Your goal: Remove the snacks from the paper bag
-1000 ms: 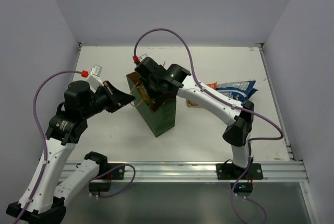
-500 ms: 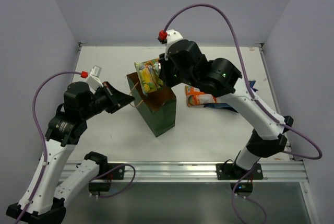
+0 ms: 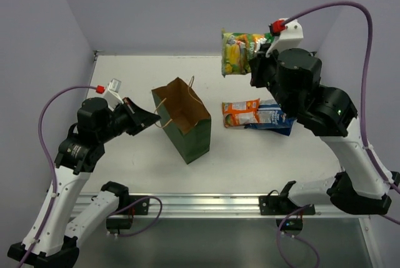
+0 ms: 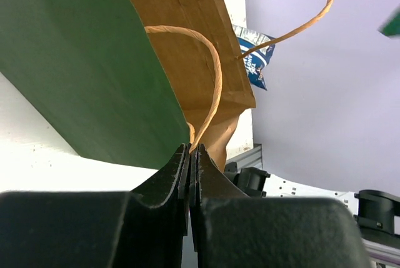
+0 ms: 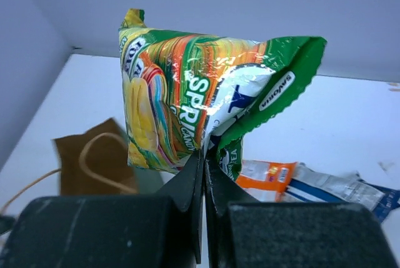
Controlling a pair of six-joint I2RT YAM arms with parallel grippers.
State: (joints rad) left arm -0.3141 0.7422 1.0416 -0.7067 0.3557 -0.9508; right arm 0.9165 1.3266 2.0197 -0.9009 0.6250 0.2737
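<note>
1. Green-and-yellow foil is what we have in hand: the green-and-yellow packet [image 3: 237, 52] hangs high over the far right of the table [image 3: 125, 80], clear of the paper bag [image 3: 182, 120] and well to its right; the right gripper [image 5: 204, 155] has its jaws pressed together on the packet's crimped edge.
2. We count two more snacks already out; the orange packet [image 3: 240, 113] lies flat on the table just right of the paper bag, and the blue-and-white bag [image 3: 278, 118] touches it on its right side.
3. Our left gripper [image 4: 189, 150] is closed tight on the thin handle [image 4: 214, 74] at the bag's left rim; the bag stands near the middle of the table, mouth open.
4. We judge the task well along; the lifted packet is not yet set down beside the others.
5. We see only brown paper through the bag's mouth from above; its bottom is hidden, so we cannot tell whether any packet is left inside.
</note>
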